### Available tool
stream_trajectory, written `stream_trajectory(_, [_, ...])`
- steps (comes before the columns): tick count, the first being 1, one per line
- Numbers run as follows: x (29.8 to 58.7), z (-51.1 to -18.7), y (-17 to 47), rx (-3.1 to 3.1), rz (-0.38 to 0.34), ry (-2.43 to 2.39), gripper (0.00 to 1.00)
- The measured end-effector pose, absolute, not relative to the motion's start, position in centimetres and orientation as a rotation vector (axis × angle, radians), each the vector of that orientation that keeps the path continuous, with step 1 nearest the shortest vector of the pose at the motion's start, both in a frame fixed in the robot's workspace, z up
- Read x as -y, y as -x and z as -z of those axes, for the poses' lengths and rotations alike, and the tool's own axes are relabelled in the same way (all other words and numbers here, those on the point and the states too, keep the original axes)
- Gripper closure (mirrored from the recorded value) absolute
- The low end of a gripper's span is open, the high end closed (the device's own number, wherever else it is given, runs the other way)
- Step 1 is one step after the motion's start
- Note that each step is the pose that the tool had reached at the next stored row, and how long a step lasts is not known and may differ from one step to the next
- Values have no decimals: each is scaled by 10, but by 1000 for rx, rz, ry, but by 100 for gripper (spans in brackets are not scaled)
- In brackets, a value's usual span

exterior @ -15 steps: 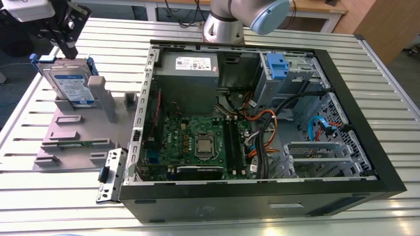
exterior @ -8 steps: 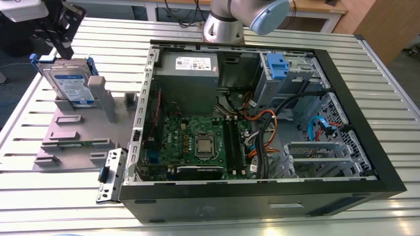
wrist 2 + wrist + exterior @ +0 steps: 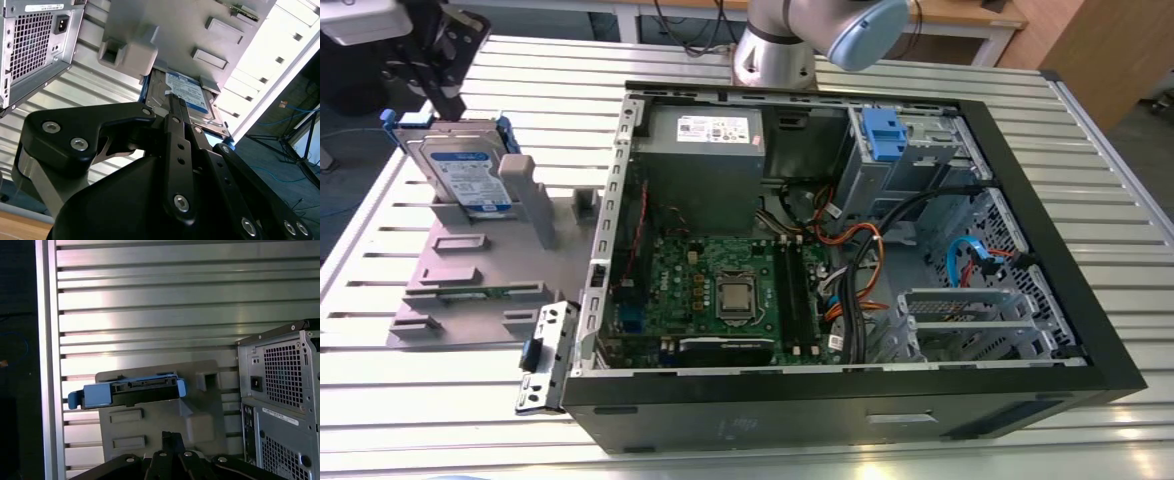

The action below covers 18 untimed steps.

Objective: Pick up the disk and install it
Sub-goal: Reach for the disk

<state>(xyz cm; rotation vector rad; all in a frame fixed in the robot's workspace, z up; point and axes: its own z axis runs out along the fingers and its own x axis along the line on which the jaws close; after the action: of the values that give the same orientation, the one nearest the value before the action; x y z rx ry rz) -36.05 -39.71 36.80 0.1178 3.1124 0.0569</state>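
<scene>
Exterior view, disk: a flat silver hard drive with a blue-and-white label and blue plastic rails (image 3: 460, 170) is seen standing on edge in a grey plastic fixture (image 3: 467, 275), to the exterior view's left of an open black computer case (image 3: 827, 395).
Exterior view, table: the fixture and the case are carried by a slotted aluminium table (image 3: 440, 400).
Exterior view, gripper: the black gripper (image 3: 450, 108) is held just above the disk's upper edge; contact cannot be judged.
Second wrist view, gripper: the gripper (image 3: 174, 102) is seen with its fingers (image 3: 176, 120) pressed together and nothing between them.
Second wrist view, disk: the labelled face of the disk (image 3: 187, 92) is seen beyond the fingertips, seated in the fixture (image 3: 165, 30), with the vented rear of the case (image 3: 30, 45) to one side.
First wrist view, disk: the disk (image 3: 131, 390) is seen edge-on, framed by its blue rails, and is seated in the fixture (image 3: 125, 440).
First wrist view, gripper: the gripper (image 3: 170, 436) is seen closed and apart from the disk.
First wrist view, surroundings: the table (image 3: 150, 305) and the case (image 3: 280, 390) are seen around the fixture.
</scene>
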Motion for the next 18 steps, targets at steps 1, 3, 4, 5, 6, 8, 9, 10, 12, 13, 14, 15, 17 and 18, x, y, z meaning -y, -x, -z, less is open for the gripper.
stream_trajectory(1, [397, -368, 361, -3113, -57, -118, 89])
stream_trajectory(3, [397, -368, 361, -3112, -57, -118, 89])
stream_trajectory(4, [397, -368, 361, -3112, -57, -118, 89])
stream_trajectory(5, [397, -368, 361, -3112, -57, -118, 89])
stream_trajectory(6, [397, -368, 362, -3112, -57, -118, 89])
stream_trajectory(8, [397, -367, 362, -3113, -56, -118, 89])
stream_trajectory(9, [397, -367, 362, -3113, -55, -118, 89])
stream_trajectory(10, [397, -367, 362, -3112, -54, -118, 89])
stream_trajectory(12, [397, -367, 362, -3112, -53, -118, 89])
stream_trajectory(13, [397, -367, 362, -3112, -52, -118, 89])
stream_trajectory(14, [397, -367, 362, -3112, -49, -118, 89])
stream_trajectory(15, [397, -367, 362, -3113, -40, -118, 89])
stream_trajectory(17, [397, -367, 362, -3114, -8, -117, 89])
stream_trajectory(18, [397, -367, 362, -3113, 16, -117, 89])
